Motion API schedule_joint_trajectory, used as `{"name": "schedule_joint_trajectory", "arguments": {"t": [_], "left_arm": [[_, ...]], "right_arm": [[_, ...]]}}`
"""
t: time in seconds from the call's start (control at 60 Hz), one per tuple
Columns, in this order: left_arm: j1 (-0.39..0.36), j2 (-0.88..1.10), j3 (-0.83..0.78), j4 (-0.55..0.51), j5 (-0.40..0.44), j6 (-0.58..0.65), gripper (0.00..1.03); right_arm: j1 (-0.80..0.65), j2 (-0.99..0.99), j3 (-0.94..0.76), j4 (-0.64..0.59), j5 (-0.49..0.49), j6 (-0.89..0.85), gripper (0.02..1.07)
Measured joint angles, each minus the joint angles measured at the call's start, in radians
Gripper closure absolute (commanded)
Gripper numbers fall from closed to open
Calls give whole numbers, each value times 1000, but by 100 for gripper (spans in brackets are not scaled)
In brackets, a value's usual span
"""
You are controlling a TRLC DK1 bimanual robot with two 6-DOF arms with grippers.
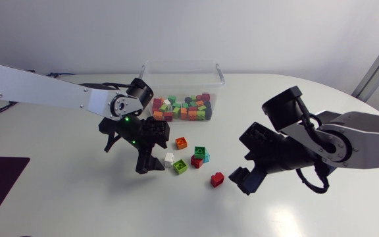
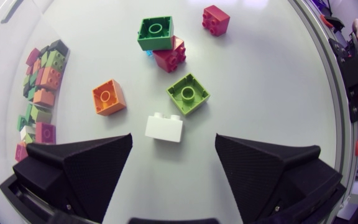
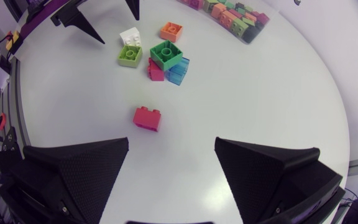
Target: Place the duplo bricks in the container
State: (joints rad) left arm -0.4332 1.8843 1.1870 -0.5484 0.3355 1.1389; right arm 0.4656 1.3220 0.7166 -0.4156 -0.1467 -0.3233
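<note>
Duplo bricks are lying loose in a small cluster near the middle of the surface, just on the near side of the clear container, which is sitting toward the far edge and already holding a heap of mixed colours. Seen from above, the left tool is hanging at the left of the cluster with its fingers spread wide and nothing in them, while the right tool is hovering at the right of it, likewise wide open and empty. I am judging the job as well along, with a handful of bricks left to gather, and the step in hand as the approach for a pick. From the left wrist, the white brick is lying just ahead of the gap between the two fingers, touching neither. The lime brick is sitting close beyond it and the orange brick off to one side, apart. The next move here is probably calling for a short drop and a slight advance, so that the fingers are straddling the white brick from two sides and closing without nudging the lime one. From the right wrist, the lone red brick is lying ahead of that tool's open fingers, apart from the cluster and untouched. It is looking like the easier grab for the right arm, needing a reach forward and down before closing.
</note>
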Motion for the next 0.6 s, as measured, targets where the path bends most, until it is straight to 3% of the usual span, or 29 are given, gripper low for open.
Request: {"name": "schedule_joint_trajectory", "arguments": {"t": [0.233, 0.467, 0.6], "left_arm": [[-2, 97, 109, -31, 2, 34, 18], [-18, 172, 169, -151, 5, 71, 41], [-22, 192, 181, -180, 5, 86, 46]], "right_arm": [[27, 35, 0, 2, -3, 0, 7], [47, 90, 2, 4, -3, 9, 7], [72, 126, 19, 5, -2, 33, 7]]}}
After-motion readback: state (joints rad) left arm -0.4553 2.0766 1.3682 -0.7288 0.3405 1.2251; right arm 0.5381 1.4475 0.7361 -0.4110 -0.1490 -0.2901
